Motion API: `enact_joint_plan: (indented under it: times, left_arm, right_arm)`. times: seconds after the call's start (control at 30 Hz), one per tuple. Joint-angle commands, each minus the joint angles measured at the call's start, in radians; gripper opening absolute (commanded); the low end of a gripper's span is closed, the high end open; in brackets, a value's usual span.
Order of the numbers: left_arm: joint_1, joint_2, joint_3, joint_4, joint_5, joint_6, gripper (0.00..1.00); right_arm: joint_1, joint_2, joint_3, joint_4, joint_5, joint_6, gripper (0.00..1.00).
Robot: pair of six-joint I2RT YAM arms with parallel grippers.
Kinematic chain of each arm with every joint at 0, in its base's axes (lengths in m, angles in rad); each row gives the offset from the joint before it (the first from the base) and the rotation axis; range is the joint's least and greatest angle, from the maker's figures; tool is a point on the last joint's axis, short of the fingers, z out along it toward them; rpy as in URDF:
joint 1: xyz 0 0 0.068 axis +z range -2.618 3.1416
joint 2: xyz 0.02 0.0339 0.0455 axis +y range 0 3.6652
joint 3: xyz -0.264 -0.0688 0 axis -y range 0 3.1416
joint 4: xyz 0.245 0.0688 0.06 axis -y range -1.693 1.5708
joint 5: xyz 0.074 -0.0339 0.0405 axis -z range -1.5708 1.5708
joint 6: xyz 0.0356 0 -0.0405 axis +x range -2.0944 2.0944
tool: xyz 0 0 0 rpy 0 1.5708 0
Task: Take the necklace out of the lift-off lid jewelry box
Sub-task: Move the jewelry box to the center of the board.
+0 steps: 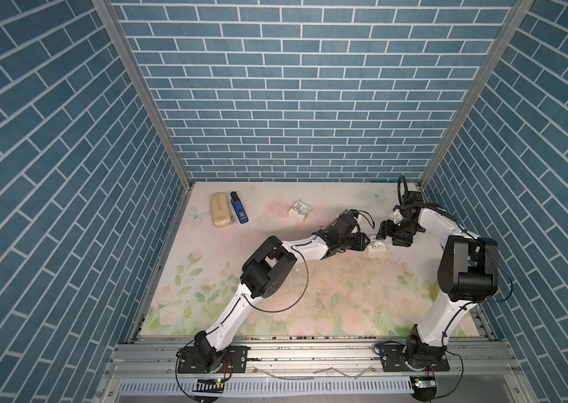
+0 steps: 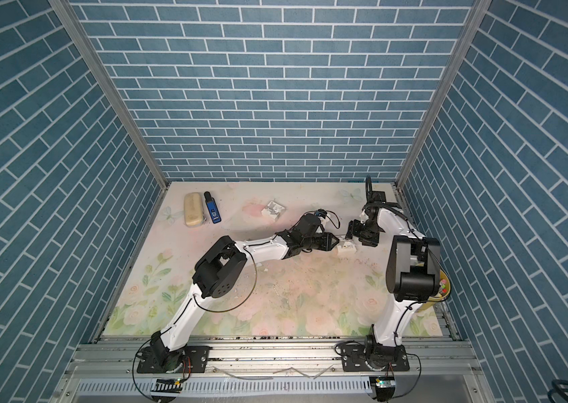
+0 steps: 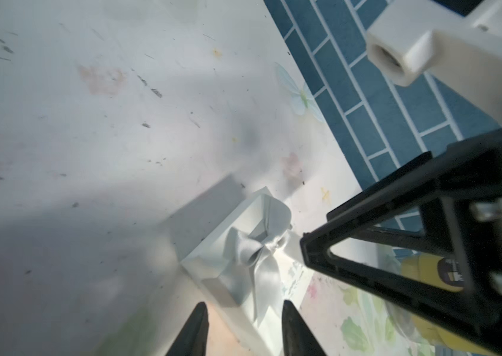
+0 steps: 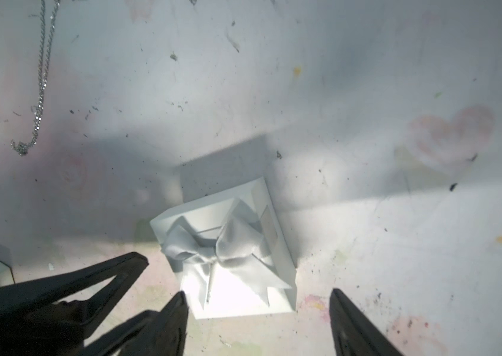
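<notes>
Thin silver-link necklace (image 4: pixel 40 86); white box part (image 4: pixel 231 277), perhaps the lid, grey-bowed

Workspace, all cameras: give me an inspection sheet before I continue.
Surface: floral mat, speckled with dark crumbs.
Job's things: necklace lies on the mat, out of the box; lid with bow sits between the two grippers; another box with a grey bow stands farther back.
Clutter: beige case and blue gadget at the back left; yellow tub behind the right arm.
Grippers: left gripper open at the lid's edge, contact unclear; right gripper open over the lid, holding nothing.
Cables: black cable loops off the left arm.
Surroundings: blue brick walls; metal rail in front.
</notes>
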Motion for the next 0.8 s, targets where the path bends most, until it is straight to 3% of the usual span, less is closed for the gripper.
enact_joint_plan:
  times: [0.0, 0.17, 0.3, 0.43, 0.6, 0.7, 0.77]
  left_arm:
    - [0.031, -0.13, -0.126, -0.078, -0.079, 0.11, 0.45]
    - [0.099, -0.356, -0.335, -0.166, -0.217, 0.23, 0.53]
    - [0.158, -0.511, -0.44, -0.302, -0.35, 0.315, 0.62]
    - [0.245, -0.657, -0.577, -0.335, -0.397, 0.344, 0.7]
    - [0.442, -0.715, -0.669, -0.396, -0.273, 0.346, 0.76]
    - [0.546, -0.695, -0.703, -0.384, -0.089, 0.34, 0.68]
    - [0.574, -0.697, -0.733, -0.361, -0.028, 0.318, 0.61]
  right_arm:
    - [0.009, -0.058, -0.001, -0.057, -0.019, -0.022, 0.73]
    - [0.087, -0.111, -0.052, -0.033, 0.023, 0.014, 0.72]
    - [0.229, -0.109, -0.055, 0.007, 0.047, 0.071, 0.71]
    - [0.396, -0.072, -0.052, 0.118, 0.05, 0.158, 0.69]
    - [0.545, 0.046, 0.022, 0.183, 0.006, 0.21, 0.69]
    - [0.598, 0.107, 0.068, 0.201, -0.028, 0.225, 0.68]
    - [0.613, 0.126, 0.089, 0.225, -0.059, 0.221, 0.68]
